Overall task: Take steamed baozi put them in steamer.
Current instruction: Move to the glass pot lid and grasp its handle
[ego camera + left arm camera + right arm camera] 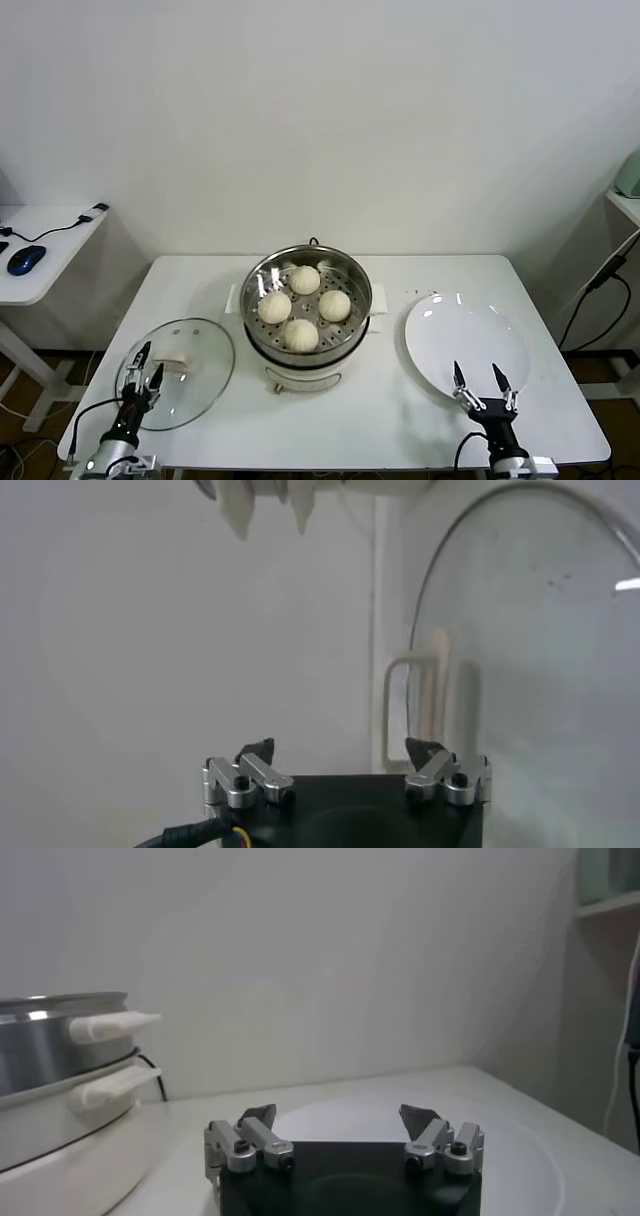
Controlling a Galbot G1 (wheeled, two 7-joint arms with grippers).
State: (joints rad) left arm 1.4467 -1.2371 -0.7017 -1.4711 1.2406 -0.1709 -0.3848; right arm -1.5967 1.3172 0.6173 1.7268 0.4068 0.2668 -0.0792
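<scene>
Several steamed baozi (304, 279) lie on the perforated tray inside the steel steamer (352, 273), which stands at the centre of the white table. My left gripper (144, 361) is open at the front left, over the near edge of the glass lid (195, 385). At the front right my right gripper (479, 378) is open above the near rim of the white plate (465, 335), which holds nothing. Both pairs of fingers hold nothing. The steamer's side and handles (112, 1026) show in the right wrist view, the lid (530, 660) in the left wrist view.
A side desk (55, 250) with a blue mouse (25, 259) and a cable stands at the left. A shelf edge (625, 205) and hanging cables are at the right. The table's front edge runs just below both grippers.
</scene>
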